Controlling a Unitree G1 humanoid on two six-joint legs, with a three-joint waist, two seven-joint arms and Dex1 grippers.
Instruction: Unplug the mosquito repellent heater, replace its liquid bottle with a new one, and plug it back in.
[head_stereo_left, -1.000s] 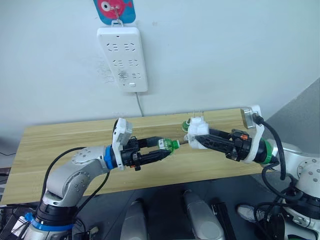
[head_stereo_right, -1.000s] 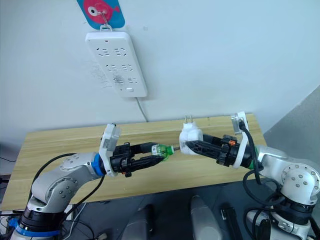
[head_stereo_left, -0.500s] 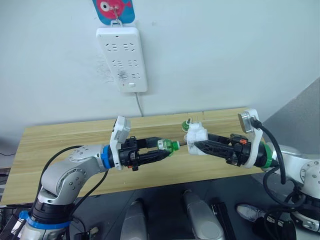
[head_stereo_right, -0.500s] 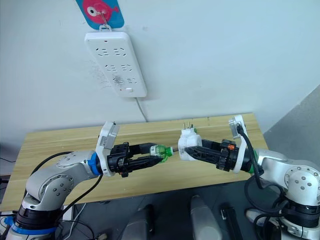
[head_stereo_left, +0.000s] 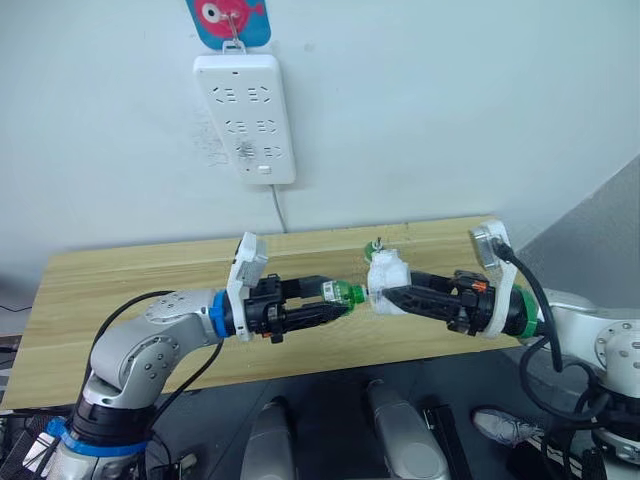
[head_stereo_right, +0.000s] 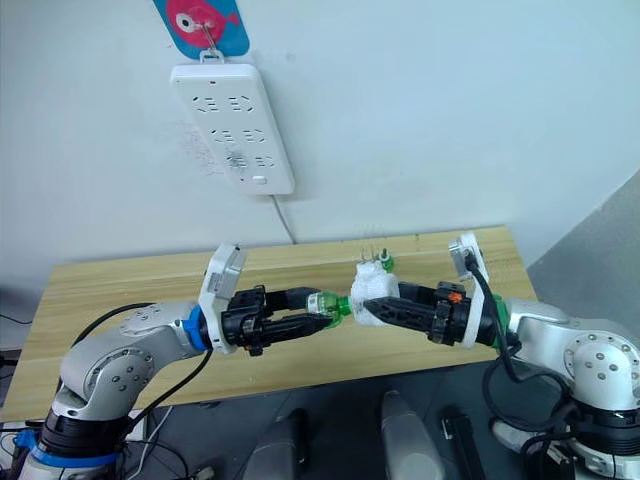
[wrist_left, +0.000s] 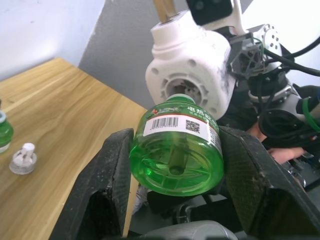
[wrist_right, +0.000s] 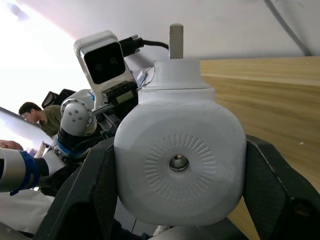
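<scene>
The white mosquito repellent heater (head_stereo_left: 388, 272) hangs over the table's front middle, prongs up, with my right gripper (head_stereo_left: 390, 296) shut on it. My left gripper (head_stereo_left: 338, 303) is shut on a green liquid bottle (head_stereo_left: 342, 293), held level. In the left wrist view the bottle (wrist_left: 175, 147) sits between both fingers (wrist_left: 111, 172), its neck meeting the round socket in the heater (wrist_left: 192, 75). The right wrist view looks onto the heater's (wrist_right: 180, 165) back hole, a prong rising behind it.
A long white power strip (head_stereo_left: 247, 118) hangs on the wall under a fish hook, its cable dropping behind the wooden table (head_stereo_left: 120, 290). Another green bottle (wrist_left: 4, 131) and a small clear cap (wrist_left: 22, 157) stand on the table. A person (wrist_right: 37, 116) sits in the background.
The two grippers have come together: the gap between bottle neck and heater has closed, and the heater's socket now meets the bottle. The heater sits a little lower.
</scene>
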